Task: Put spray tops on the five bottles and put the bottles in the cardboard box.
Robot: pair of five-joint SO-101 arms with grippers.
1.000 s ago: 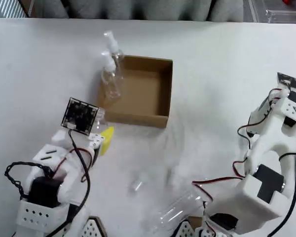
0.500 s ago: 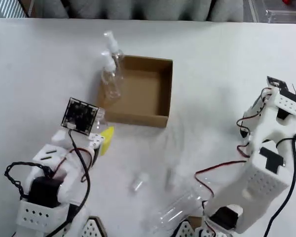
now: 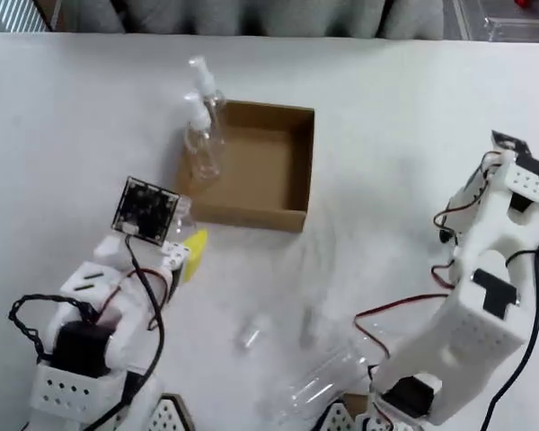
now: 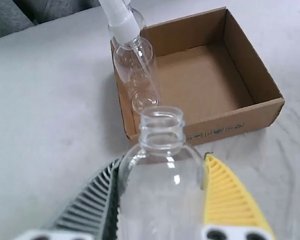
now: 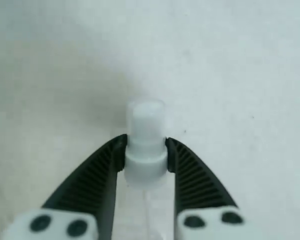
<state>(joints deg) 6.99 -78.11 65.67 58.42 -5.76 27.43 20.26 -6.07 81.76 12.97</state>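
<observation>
The left arm [image 3: 99,314] sits folded low at the desk's [image 3: 72,108] 7 o'clock edge, its wrist aimed toward 1 o'clock at the cardboard box [image 3: 292,171]. The left jaws, one grey and one yellow, are narrowed onto the shoulders of an uncapped bottle [image 4: 160,200], whose open neck points at the box's near wall.

The right arm [image 3: 481,314] stands at 4 o'clock, bent upward with its wrist tipped toward 12 o'clock. The right jaws, both black, grip a white spray top [image 5: 146,120] by its collar, with bare desk behind it.

The box lies a little toward 12 o'clock from the desk's middle, open side up, and its brown floor is visible. Two capped bottles [image 3: 202,144] lean together at its 9 o'clock wall, their spray tops pointing toward 11 o'clock. I cannot tell whether they rest inside the box or against it.

A fourth clear bottle [image 3: 328,382] lies on its side at the desk's 6 o'clock edge, near the right arm's base. Something small and clear lies on the desk toward 11 o'clock from that bottle; I cannot tell what it is.

Count: four bottles, at least three spray tops, one box.
</observation>
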